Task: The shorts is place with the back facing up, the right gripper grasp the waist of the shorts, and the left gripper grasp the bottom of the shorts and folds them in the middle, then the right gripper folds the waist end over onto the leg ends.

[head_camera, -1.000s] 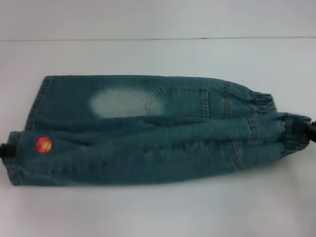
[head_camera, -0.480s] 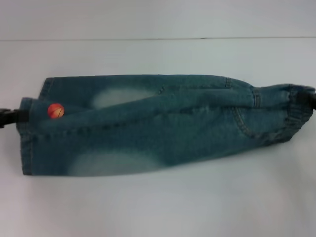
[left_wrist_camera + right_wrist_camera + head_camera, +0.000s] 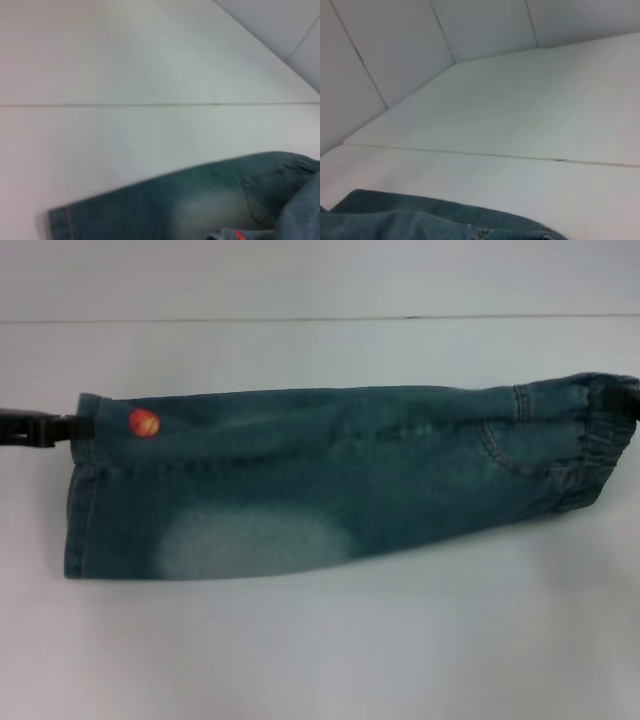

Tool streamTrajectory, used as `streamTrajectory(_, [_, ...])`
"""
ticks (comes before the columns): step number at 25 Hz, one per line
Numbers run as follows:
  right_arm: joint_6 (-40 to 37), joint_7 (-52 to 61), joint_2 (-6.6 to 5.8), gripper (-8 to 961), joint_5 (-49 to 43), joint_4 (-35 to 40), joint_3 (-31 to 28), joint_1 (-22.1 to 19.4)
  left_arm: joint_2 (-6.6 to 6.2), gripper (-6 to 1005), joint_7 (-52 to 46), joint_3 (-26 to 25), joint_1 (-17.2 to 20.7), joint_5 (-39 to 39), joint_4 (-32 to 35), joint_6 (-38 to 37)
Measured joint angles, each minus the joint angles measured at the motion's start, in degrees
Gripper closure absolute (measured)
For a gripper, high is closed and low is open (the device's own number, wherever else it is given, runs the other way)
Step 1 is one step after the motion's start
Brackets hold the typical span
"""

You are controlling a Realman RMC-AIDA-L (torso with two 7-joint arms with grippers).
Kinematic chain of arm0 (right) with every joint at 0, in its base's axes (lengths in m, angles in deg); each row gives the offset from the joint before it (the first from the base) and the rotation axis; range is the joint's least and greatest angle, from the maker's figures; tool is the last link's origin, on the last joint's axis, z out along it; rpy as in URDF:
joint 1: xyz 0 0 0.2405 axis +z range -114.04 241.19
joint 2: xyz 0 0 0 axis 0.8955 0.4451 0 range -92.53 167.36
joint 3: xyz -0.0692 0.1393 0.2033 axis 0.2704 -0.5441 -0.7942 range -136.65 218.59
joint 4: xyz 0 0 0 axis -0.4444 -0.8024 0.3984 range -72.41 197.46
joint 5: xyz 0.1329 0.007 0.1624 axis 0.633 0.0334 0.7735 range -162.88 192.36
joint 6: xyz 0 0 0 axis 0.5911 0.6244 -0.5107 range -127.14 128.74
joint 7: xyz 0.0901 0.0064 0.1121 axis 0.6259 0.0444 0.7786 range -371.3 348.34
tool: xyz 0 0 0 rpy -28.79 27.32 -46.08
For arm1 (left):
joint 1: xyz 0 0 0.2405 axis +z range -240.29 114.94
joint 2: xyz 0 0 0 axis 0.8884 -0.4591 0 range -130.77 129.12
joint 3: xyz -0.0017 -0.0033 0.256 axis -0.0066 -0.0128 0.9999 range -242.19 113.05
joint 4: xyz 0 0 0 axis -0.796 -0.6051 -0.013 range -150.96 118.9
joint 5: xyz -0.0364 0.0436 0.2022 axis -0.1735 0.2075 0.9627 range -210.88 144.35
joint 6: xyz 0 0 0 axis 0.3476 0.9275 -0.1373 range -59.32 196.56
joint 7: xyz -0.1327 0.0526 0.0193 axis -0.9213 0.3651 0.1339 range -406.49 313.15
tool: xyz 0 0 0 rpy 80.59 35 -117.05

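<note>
My left claw (image 3: pixel 68 426) is clenched on the bottom of the shorts (image 3: pixel 88 418) near the orange ball print (image 3: pixel 143 422). My right claw (image 3: pixel 630 400) meets the waist of the shorts (image 3: pixel 600 430); its grip I cannot tell. The shorts (image 3: pixel 330 480) lie folded lengthwise on the white bench (image 3: pixel 320 640).

The shorts (image 3: pixel 330 480) I hold are soft faded denim cloth, matt, with a puckered elastic waist (image 3: pixel 600 440). My left gripper (image 3: pixel 35 428) looks black plastic. The tabletop (image 3: pixel 320 640) is smooth, matt white.
</note>
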Motion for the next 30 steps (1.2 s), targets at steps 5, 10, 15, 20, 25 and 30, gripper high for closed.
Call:
streamTrajectory(5, [3.8,0.8,-0.34,899,-0.1,-0.3,1.0,0.9,0.05,981,-2.6,1.7,-0.6,-0.1,0.0,3.9])
streamTrajectory(10, [6.7,1.2,-0.43,899,-0.2,-0.5,2.5,1.7,0.49,981,-3.3,2.7,-1.1,-0.1,-0.2,6.4])
streamTrajectory(15, [10.1,1.2,-0.31,899,-0.2,-1.0,5.1,2.5,1.22,980,-3.7,4.0,-2.0,-0.1,-0.9,8.6])
streamTrajectory(20, [14.4,1.2,0.00,900,-0.7,-3.0,8.3,3.4,2.02,980,-3.9,5.5,-2.3,-0.1,-1.2,10.6])
streamTrajectory(25, [17.2,1.1,0.61,900,-1.6,-3.7,9.4,4.1,2.75,980,-4.0,7.5,-2.9,-0.2,-1.4,12.5])
streamTrajectory(30, [18.3,0.9,0.49,899,-1.6,-4.0,9.5,4.4,3.07,980,-4.1,8.1,-3.3,-0.3,-1.5,14.3])
